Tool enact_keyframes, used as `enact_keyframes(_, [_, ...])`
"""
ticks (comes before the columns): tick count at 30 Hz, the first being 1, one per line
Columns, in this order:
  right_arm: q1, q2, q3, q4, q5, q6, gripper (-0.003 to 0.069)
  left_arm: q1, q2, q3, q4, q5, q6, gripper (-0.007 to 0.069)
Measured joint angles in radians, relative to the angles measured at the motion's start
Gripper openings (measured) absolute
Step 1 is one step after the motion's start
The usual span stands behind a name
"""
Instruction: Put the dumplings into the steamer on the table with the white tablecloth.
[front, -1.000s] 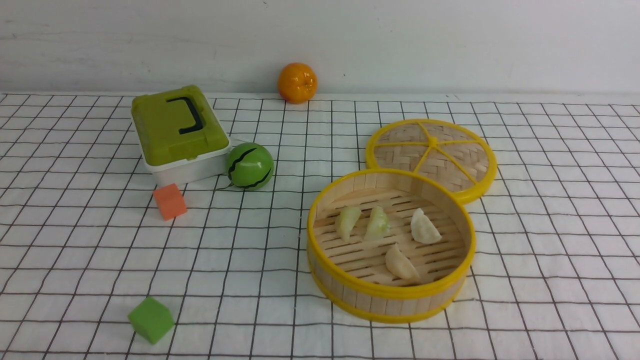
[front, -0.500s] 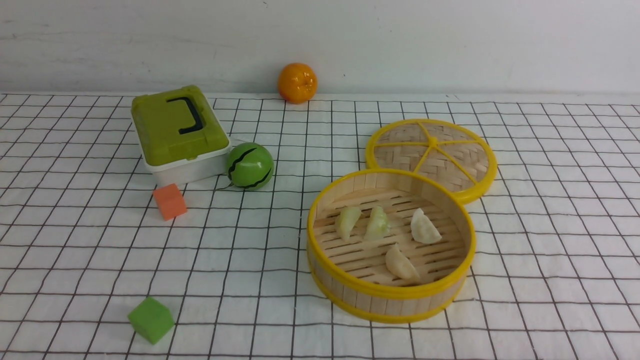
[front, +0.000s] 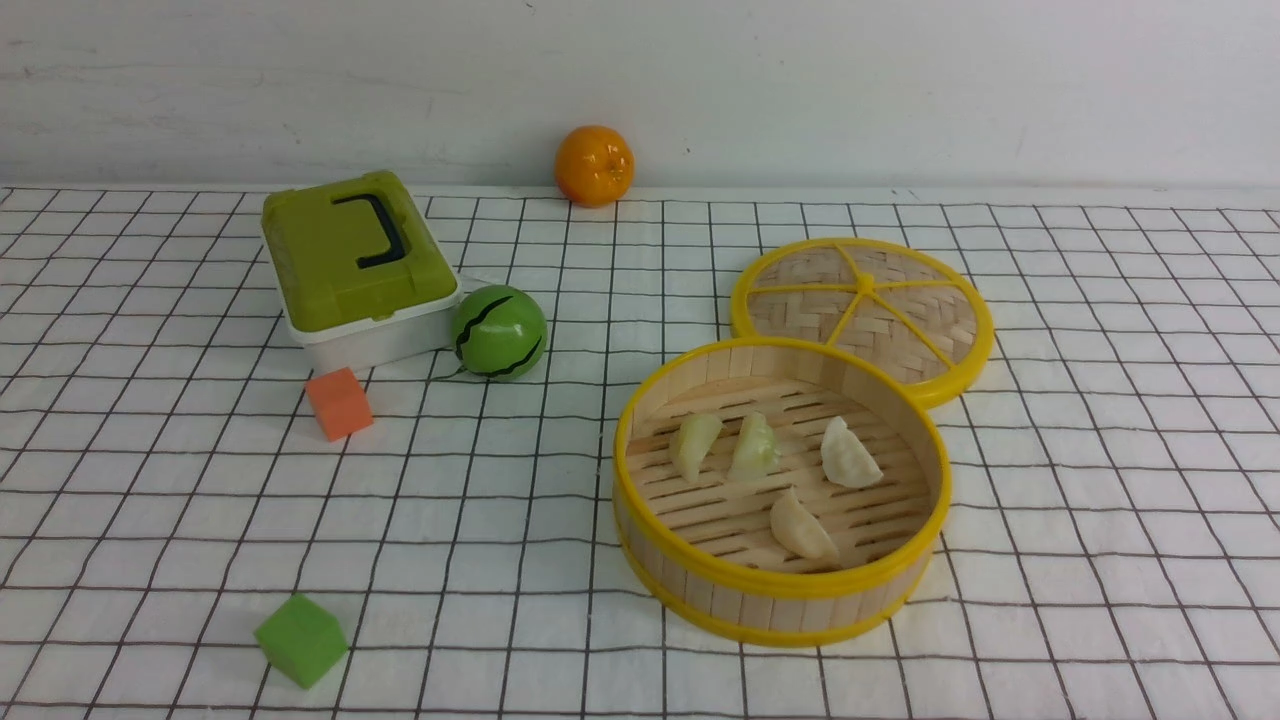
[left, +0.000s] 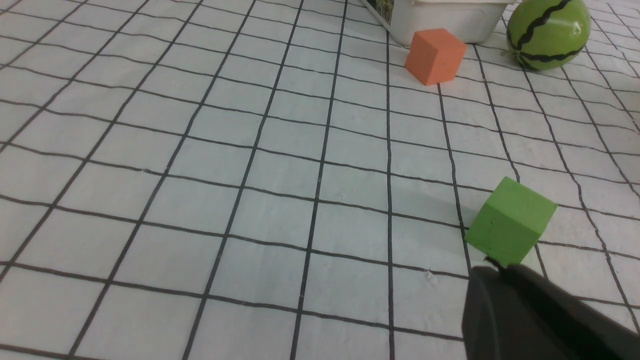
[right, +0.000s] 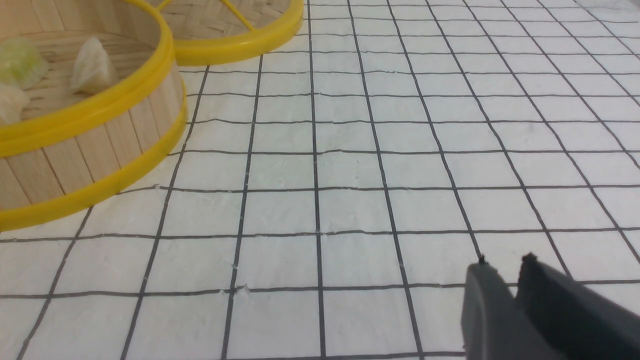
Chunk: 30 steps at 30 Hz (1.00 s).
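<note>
The right pincer (right: 505, 265) hangs over bare cloth (right: 350, 165) beside the steamer (right: 105, 145), its two dark tips parted by a thin gap and holding nothing. The left pincer (left: 492, 270) is closed and empty, its tip just by the green cube (left: 510, 227), with an orange cube (left: 434, 56) and a striped green ball (left: 547, 31) farther off.

All four dumplings (front: 770, 470) lie on the steamer's (front: 780, 590) slatted floor: two greenish ones side by side toward the far left, a cream one to their right, another cream one nearer the front. None remains on the counter (front: 1100, 560), so the task looks done.

They are likely light, smooth toy pieces, small enough to slip from a pinch; across the fat middle of the crescent would be the safest hold. The steamer itself looks stiff and light, and a nudge could slide it on the cloth.

Its lid (front: 865, 310) lies flat behind it, rim touching or nearly so. A closed green-lidded box (front: 355, 265) sits far left; its contents are hidden. An orange (front: 594, 165) rests by the wall.
</note>
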Motion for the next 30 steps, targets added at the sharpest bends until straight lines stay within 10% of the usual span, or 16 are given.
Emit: enact_keyframes(30, [0.000, 0.000, 0.000, 0.000, 0.000, 0.002, 0.0144, 0.000, 0.000, 0.000, 0.000, 0.000, 0.001, -0.0013])
